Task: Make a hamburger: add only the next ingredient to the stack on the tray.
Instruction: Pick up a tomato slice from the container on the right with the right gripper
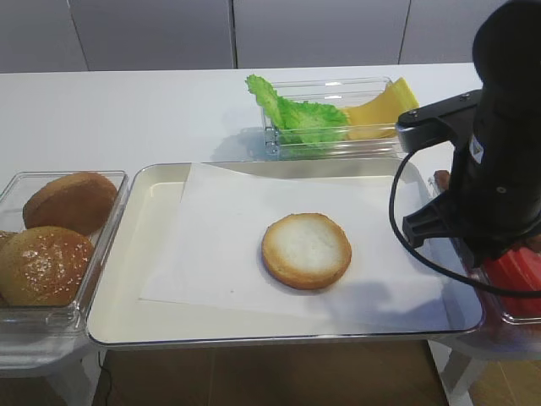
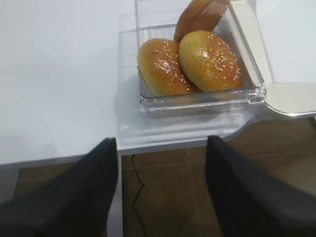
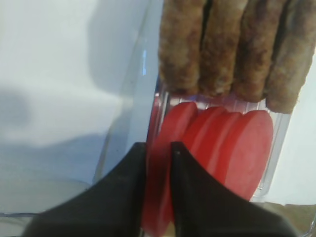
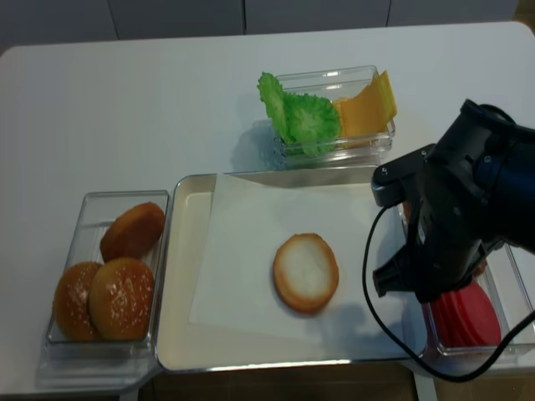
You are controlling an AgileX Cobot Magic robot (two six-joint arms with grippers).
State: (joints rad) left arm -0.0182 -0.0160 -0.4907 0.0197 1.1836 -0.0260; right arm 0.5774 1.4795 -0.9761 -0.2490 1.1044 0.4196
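Several red tomato slices (image 3: 232, 148) stand on edge in a clear box (image 4: 512, 276) right of the tray (image 1: 161, 254). My right gripper (image 3: 158, 145) reaches down into that box, its black fingers (image 3: 131, 187) pressed on both sides of the leftmost slice (image 3: 170, 126), which is still in the box. From above, my right arm (image 1: 499, 169) hides the fingertips and part of the slices (image 4: 468, 322). The stack is a lone bun bottom (image 1: 306, 249) with a pale cut face, lying on the white paper (image 4: 251, 251). My left gripper (image 2: 162, 143) hangs open and empty past the table's front edge.
Brown patties (image 3: 232, 49) lie behind the tomato slices in the same box. A clear box of sesame buns (image 2: 197, 64) stands left of the tray. Behind the tray is a box with lettuce (image 1: 292, 110) and cheese (image 1: 380, 106). A black cable (image 4: 372, 276) loops over the tray's right side.
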